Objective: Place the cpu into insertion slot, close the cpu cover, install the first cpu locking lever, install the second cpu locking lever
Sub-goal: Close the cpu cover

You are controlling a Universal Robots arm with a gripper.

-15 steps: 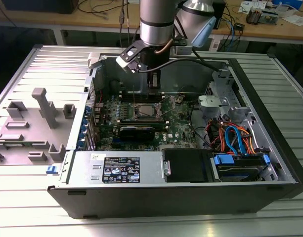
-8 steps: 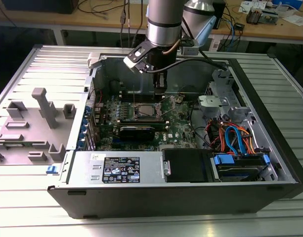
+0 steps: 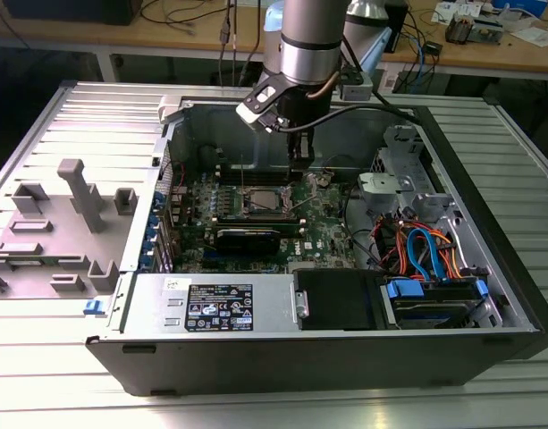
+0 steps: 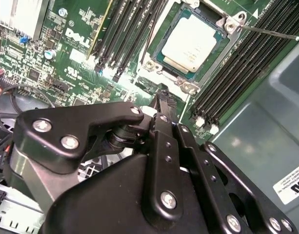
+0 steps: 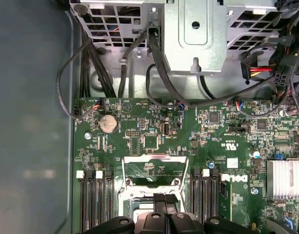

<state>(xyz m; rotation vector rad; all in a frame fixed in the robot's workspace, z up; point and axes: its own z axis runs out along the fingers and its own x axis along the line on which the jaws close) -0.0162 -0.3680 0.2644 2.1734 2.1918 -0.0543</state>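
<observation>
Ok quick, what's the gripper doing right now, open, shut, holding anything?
Gripper: fingers shut, nothing seen between them, tips close to the insertion slot, where the cpu sits.

Exterior view: high, standing off, looking down into the whole open computer case.
Wrist views: both close over the motherboard.
Shared: insertion slot, in all three.

An open computer case lies on a ribbed metal table, its green motherboard near a silver power supply and blue and orange cables; a coin battery sits apart from black memory slots
</observation>
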